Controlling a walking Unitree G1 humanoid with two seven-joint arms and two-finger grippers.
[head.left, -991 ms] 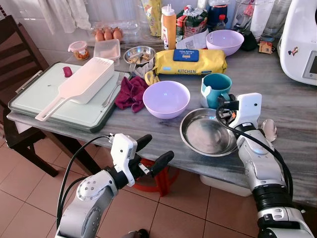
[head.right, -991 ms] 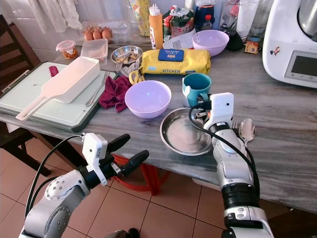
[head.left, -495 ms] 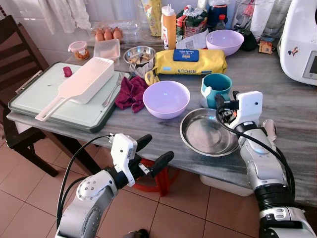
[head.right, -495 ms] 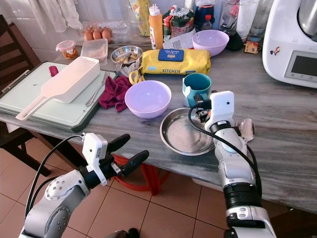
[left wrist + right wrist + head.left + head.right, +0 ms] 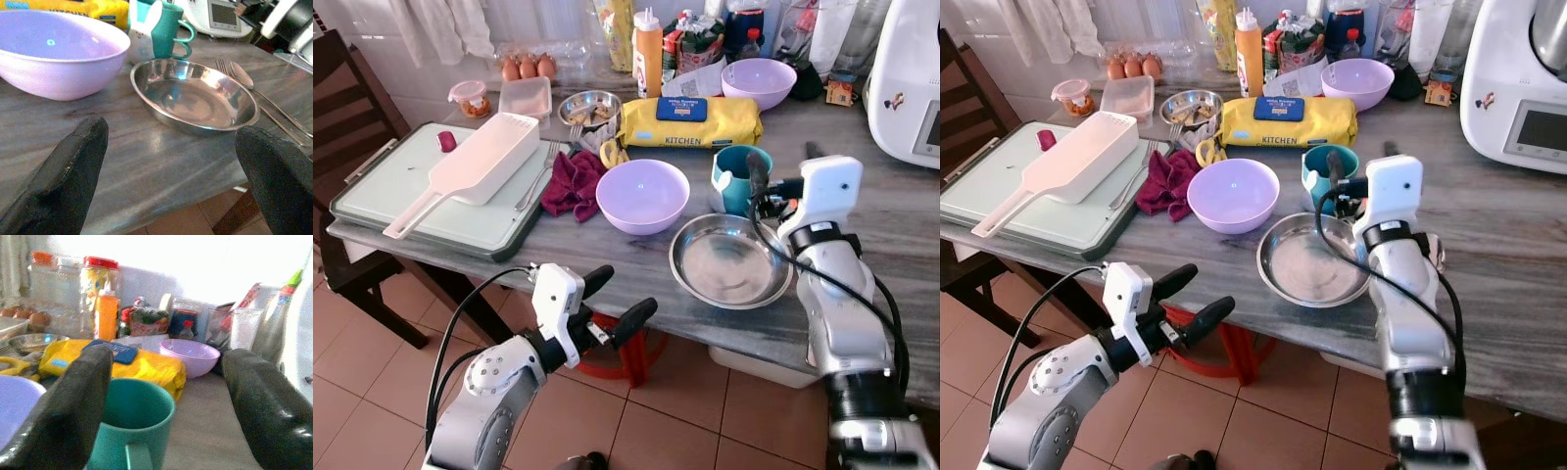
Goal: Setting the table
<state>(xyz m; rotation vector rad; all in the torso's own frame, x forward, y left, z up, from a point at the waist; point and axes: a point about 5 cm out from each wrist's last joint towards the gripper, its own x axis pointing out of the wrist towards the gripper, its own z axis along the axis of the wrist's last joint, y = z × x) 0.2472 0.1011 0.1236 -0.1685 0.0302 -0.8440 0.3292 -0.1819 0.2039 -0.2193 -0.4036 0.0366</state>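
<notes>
While my right gripper (image 5: 781,166) hovers at centre right of the head view, just above and beside the teal mug (image 5: 741,177), its two black fingers are spread wide with nothing between them. Through the right wrist camera I see the mug's rim (image 5: 138,409) low between those fingers, with a yellow wipes pack (image 5: 113,361) and a lilac bowl (image 5: 190,356) behind it. My left gripper (image 5: 617,302) sits in the lower middle of the frame, off the table's near edge, fingers likewise parted and empty. On the grey marble table (image 5: 891,220) the steel plate (image 5: 729,262) lies centre frame, just below the mug, with a second lilac bowl (image 5: 642,194) to its left. A spoon and fork (image 5: 258,95) lie just beside the plate's right side.
</notes>
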